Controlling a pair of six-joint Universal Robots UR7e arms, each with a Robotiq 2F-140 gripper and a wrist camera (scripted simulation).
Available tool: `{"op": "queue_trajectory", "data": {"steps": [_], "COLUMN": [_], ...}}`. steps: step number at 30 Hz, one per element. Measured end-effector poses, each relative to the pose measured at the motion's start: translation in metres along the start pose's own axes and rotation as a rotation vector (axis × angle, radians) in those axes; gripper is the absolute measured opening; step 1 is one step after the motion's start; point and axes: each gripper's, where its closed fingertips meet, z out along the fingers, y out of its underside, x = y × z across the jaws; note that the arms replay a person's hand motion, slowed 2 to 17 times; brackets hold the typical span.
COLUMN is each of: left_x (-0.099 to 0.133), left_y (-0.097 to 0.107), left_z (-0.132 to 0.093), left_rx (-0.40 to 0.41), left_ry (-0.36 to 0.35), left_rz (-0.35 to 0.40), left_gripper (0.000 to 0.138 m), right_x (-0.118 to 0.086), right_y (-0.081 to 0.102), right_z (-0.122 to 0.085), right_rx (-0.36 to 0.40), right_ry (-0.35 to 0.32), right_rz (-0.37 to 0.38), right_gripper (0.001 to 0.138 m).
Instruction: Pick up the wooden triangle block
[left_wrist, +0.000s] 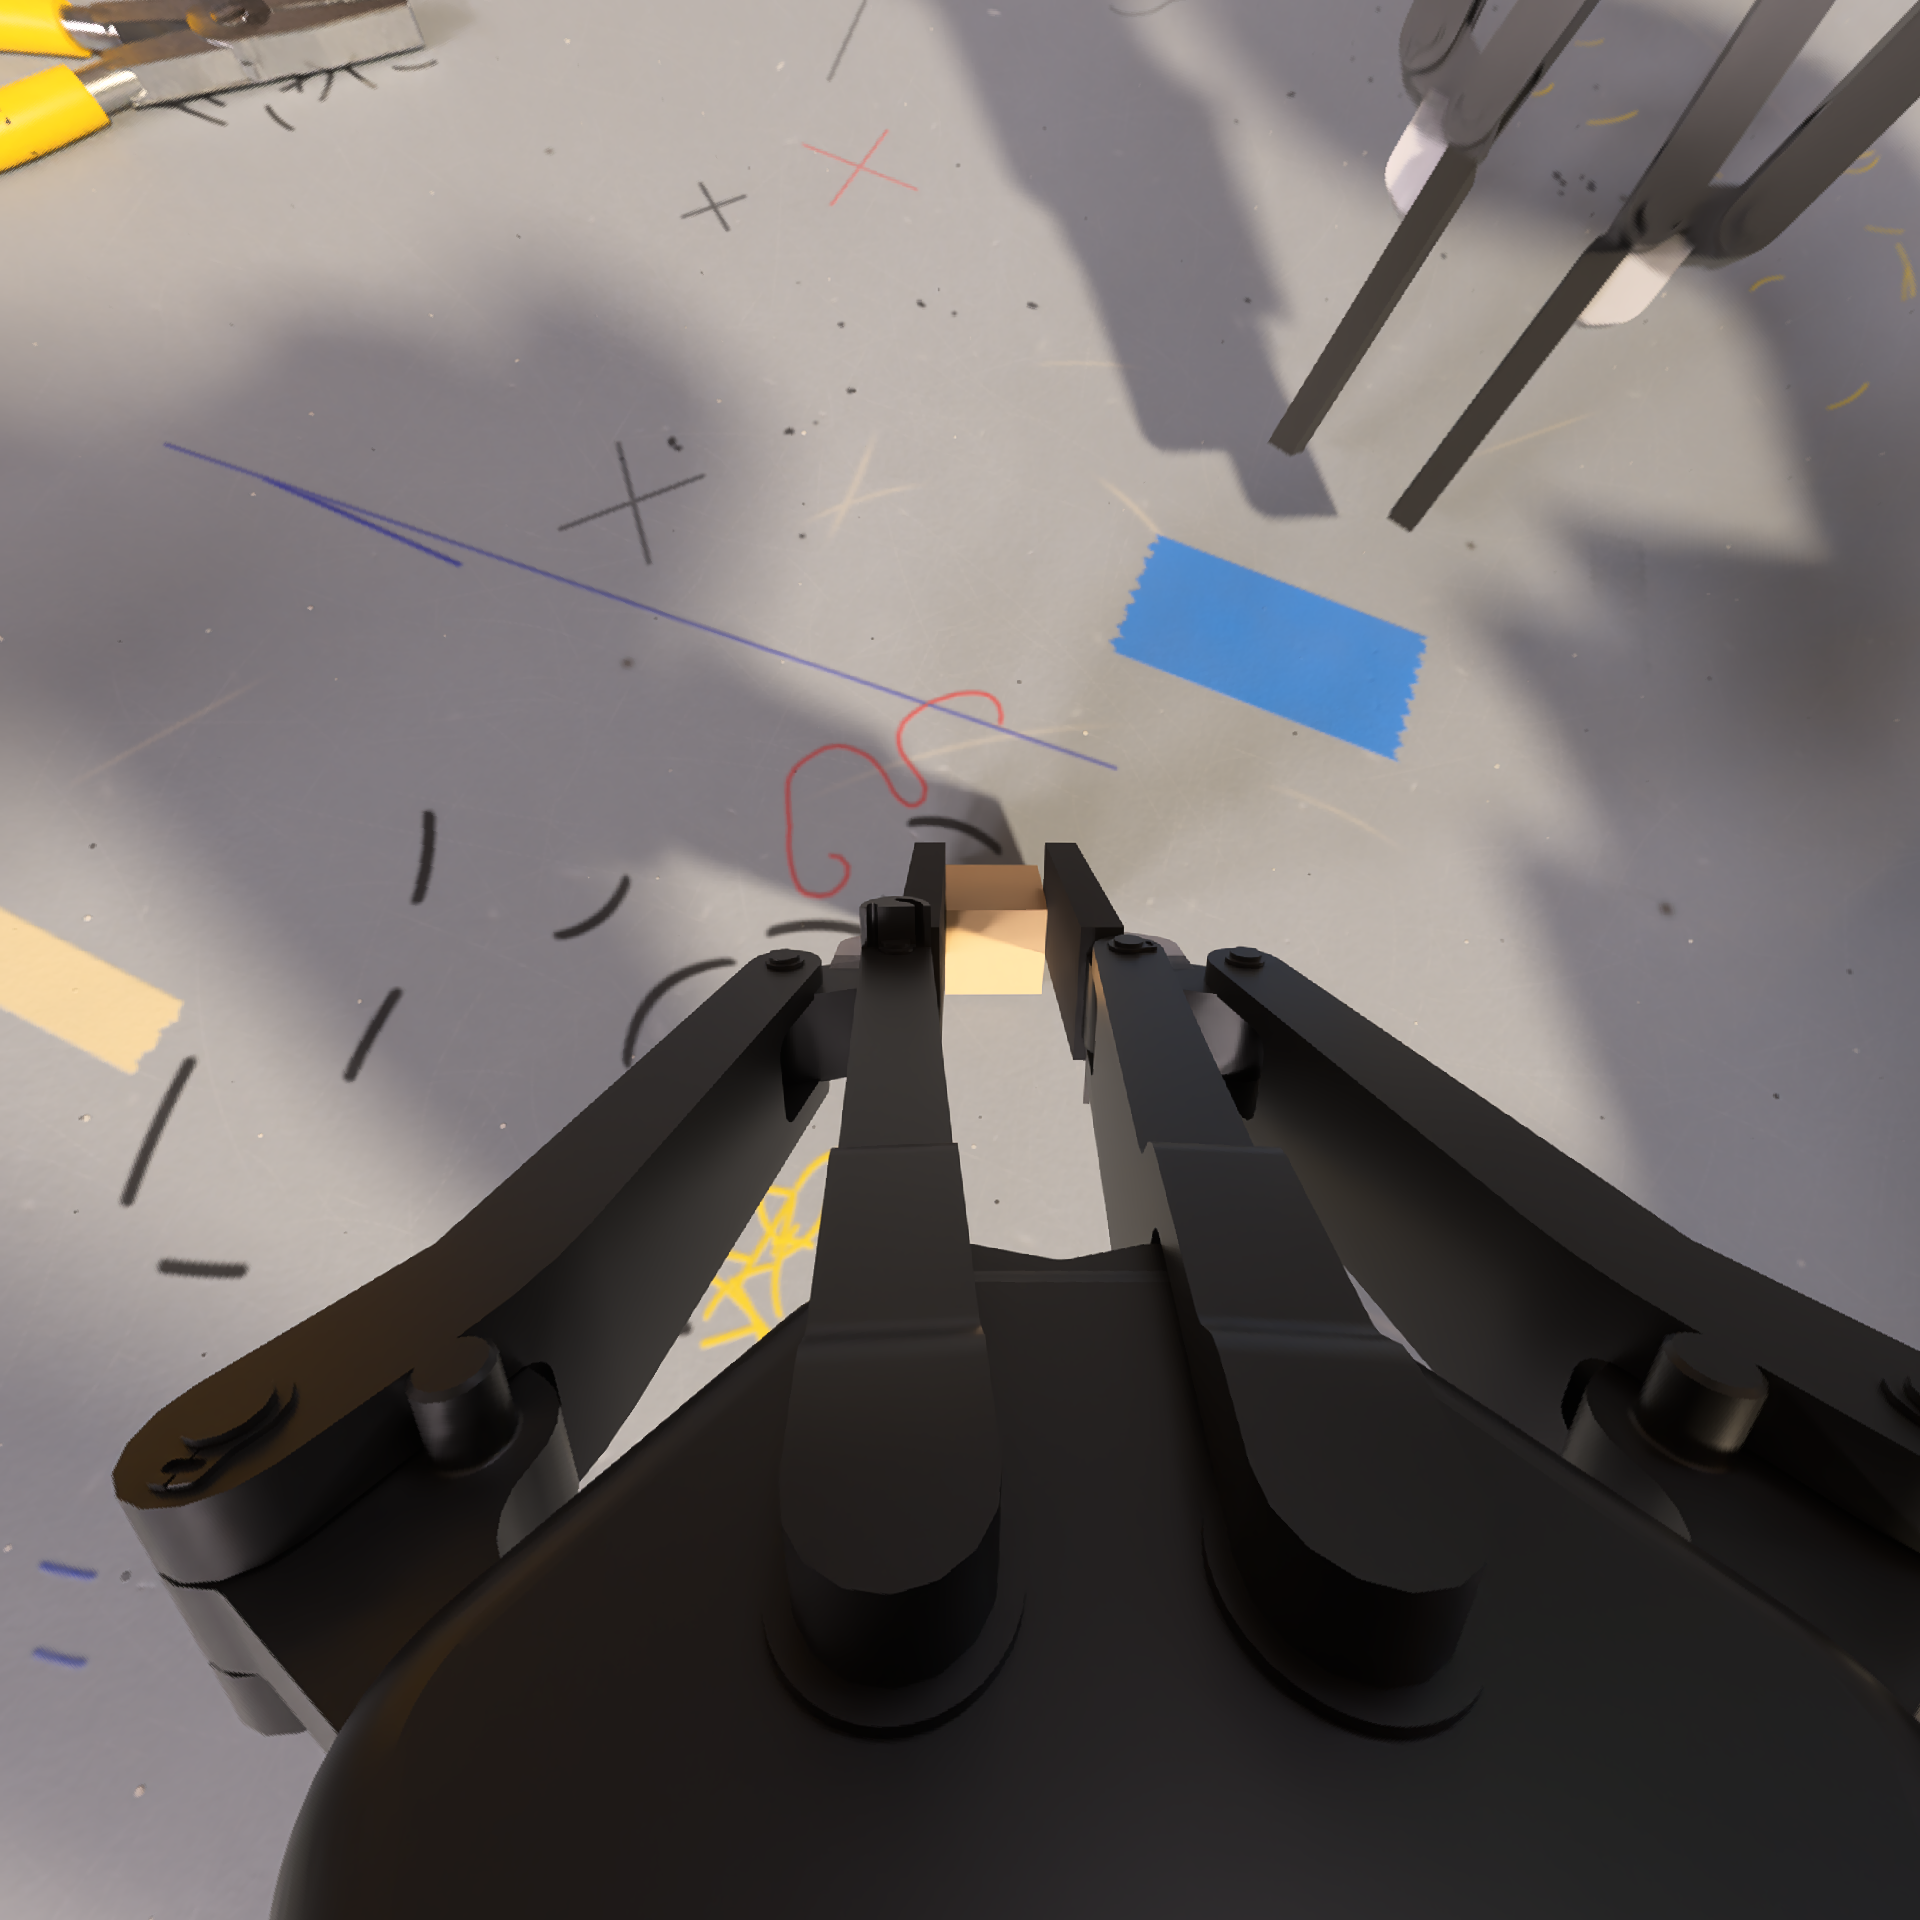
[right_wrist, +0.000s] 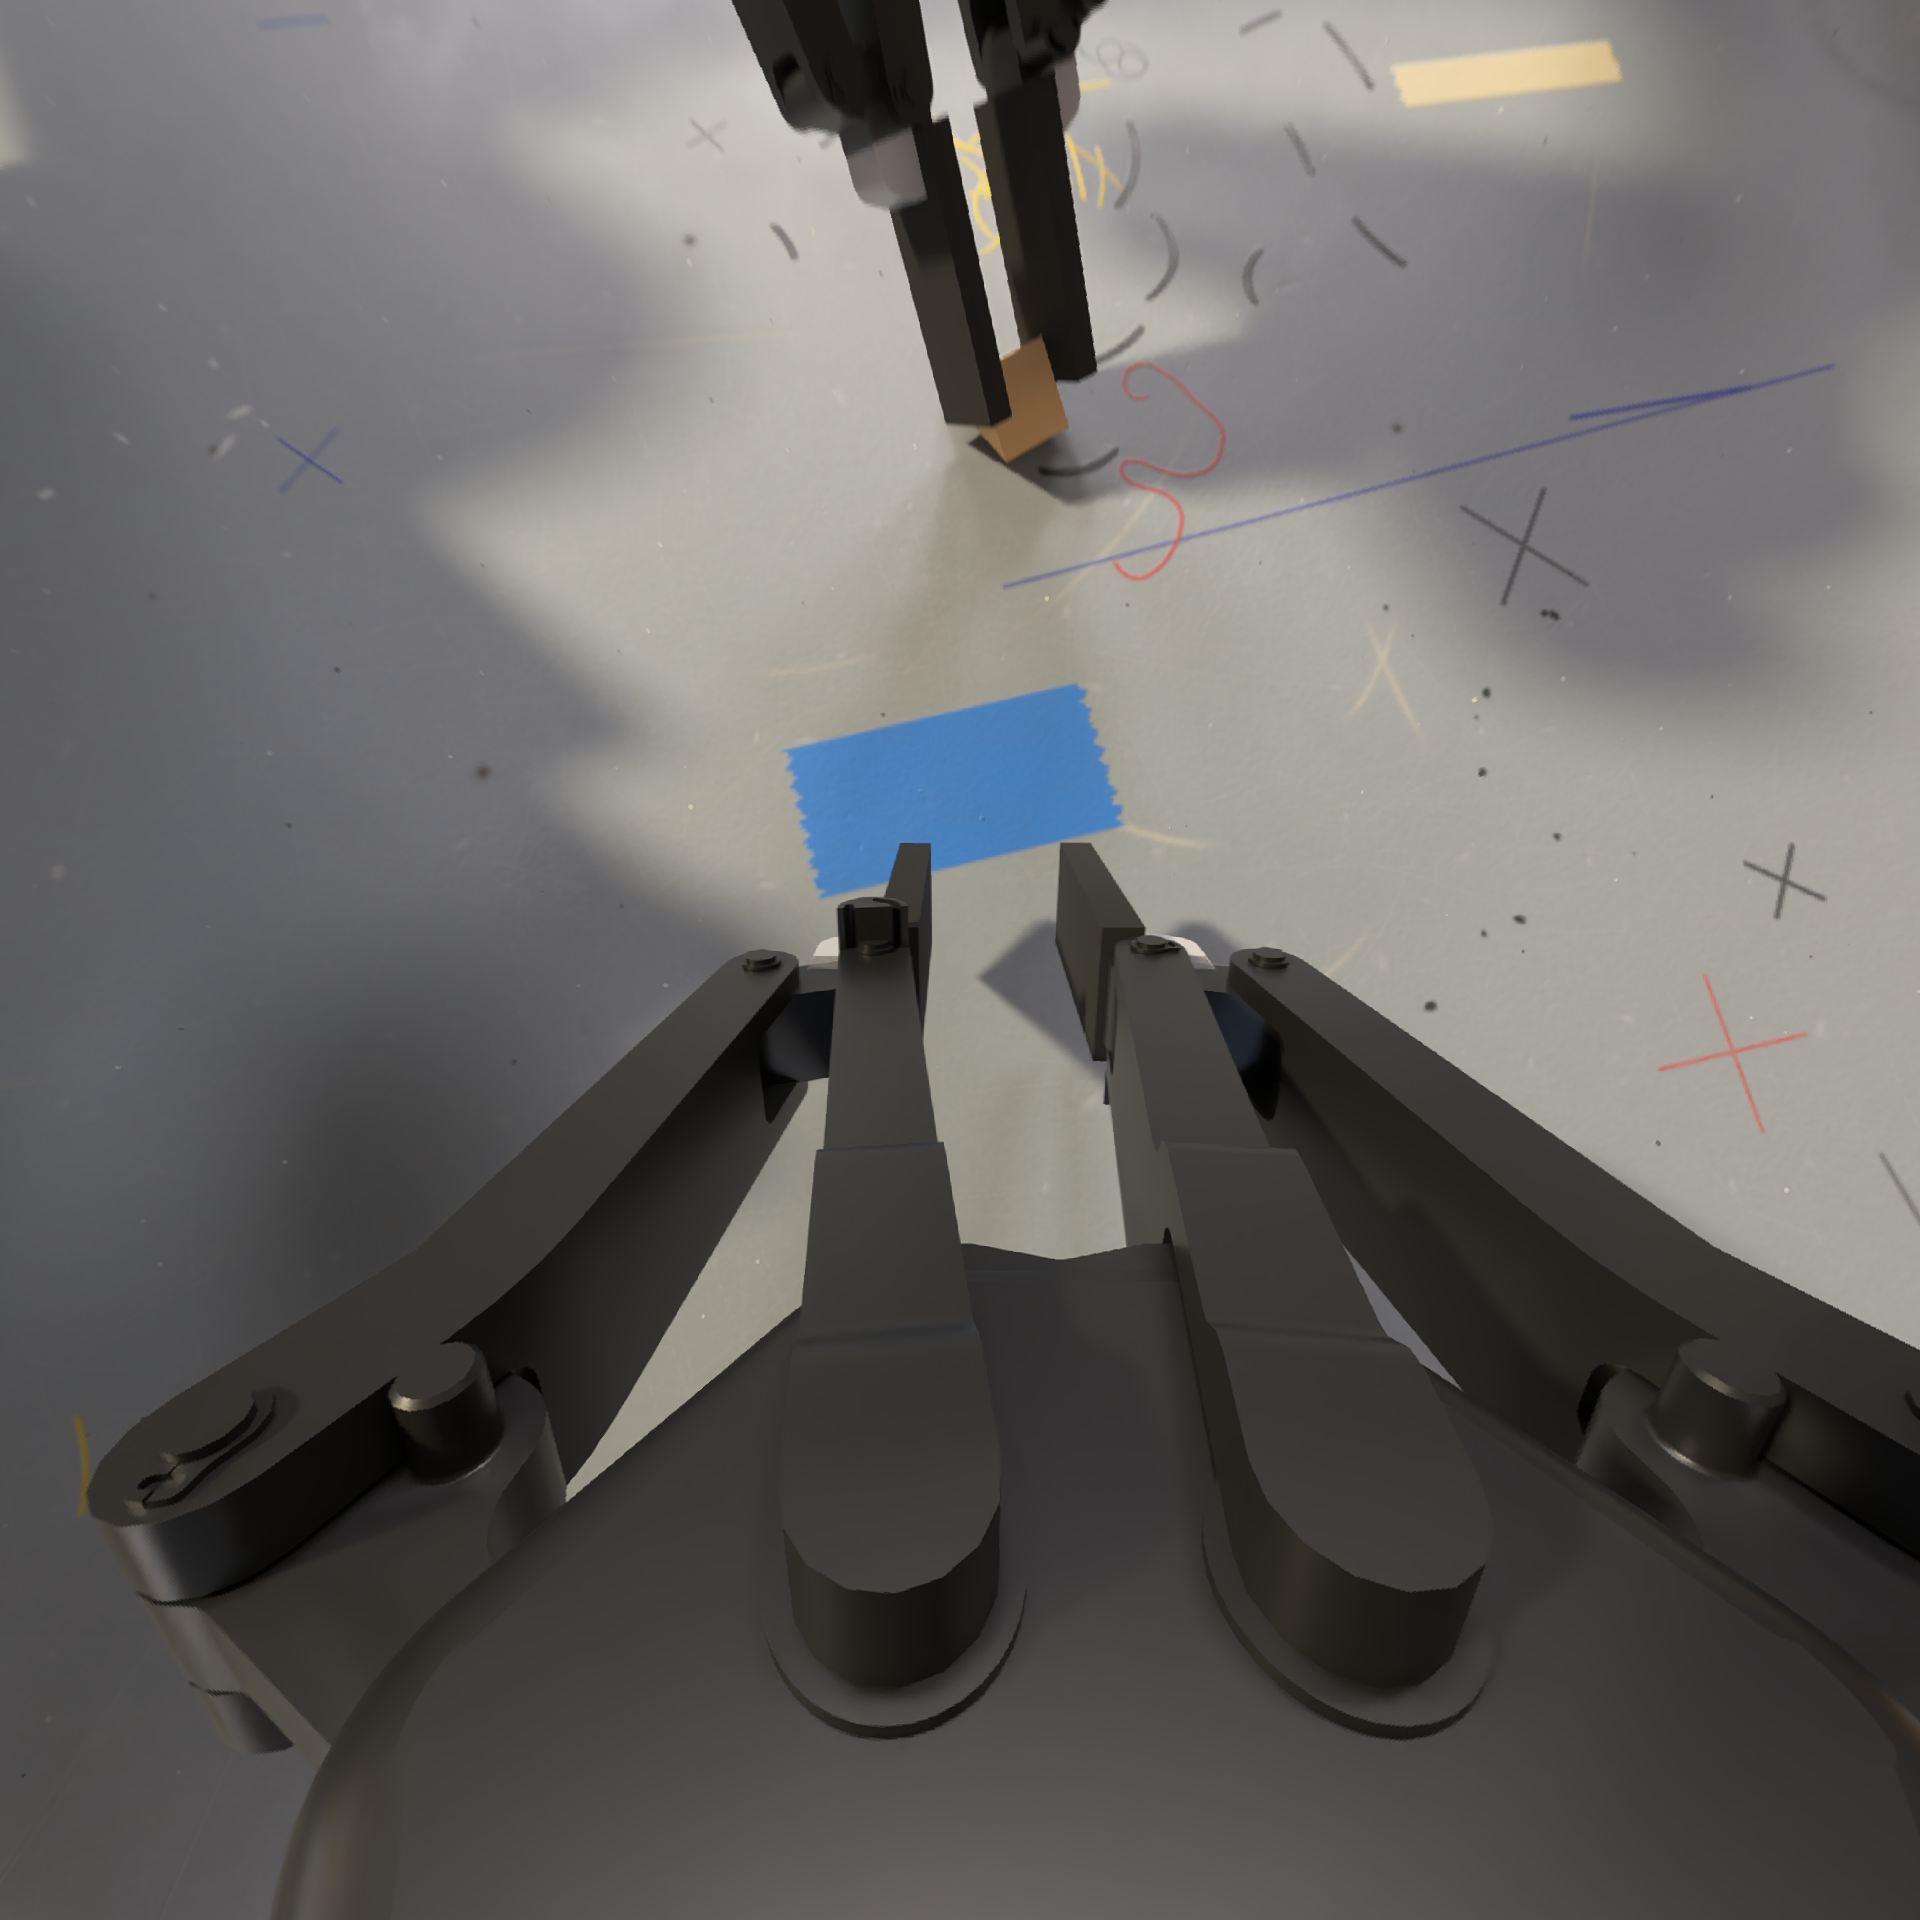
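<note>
Wooden triangle block (left_wrist: 992, 928) clamped in the left gripper (left_wrist: 994, 883), mid-worktop.

Left to right: yellow-handled pliers (left_wrist: 62, 99) lie at the far-left corner; the left fingers pinch the block's flat sides, seemingly for a steady lift; the right gripper (right_wrist: 992, 883), empty and slightly parted, waits over blue tape (right_wrist: 951, 790).

Grey tabletop (left_wrist: 1351, 935), scuffed and covered in pen marks: crosses, dashes, a red squiggle (left_wrist: 862, 790), a long blue line (left_wrist: 644, 608). 1 strip of blue tape (left_wrist: 1270, 646) sits at 2 o'clock, 1 tan tape strip (left_wrist: 78, 987) at 9, and yellow-handled pliers (left_wrist: 156, 62) lie at 11.
</note>
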Motion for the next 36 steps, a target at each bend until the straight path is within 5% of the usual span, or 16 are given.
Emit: {"op": "queue_trajectory", "data": {"steps": [12, 24, 36], "left_x": [0.003, 0.003, 0.003], "left_y": [-0.003, -0.002, 0.002], "left_z": [-0.008, -0.012, -0.008], "left_rx": [0.052, 0.071, 0.039], "left_ry": [0.045, 0.059, 0.049], "left_rz": [-0.039, -0.055, -0.043], "left_gripper": [0.025, 0.025, 0.025], "right_x": [0.001, 0.004, 0.026], "right_y": [0.006, 0.0, 0.009], "right_z": [0.006, -0.009, -0.03], "right_rx": [-0.076, -0.042, -0.002], "right_ry": [0.003, 0.029, 0.139], "right_rz": [0.027, 0.065, 0.263], "right_gripper": [0.022, 0.014, 0.013]}}
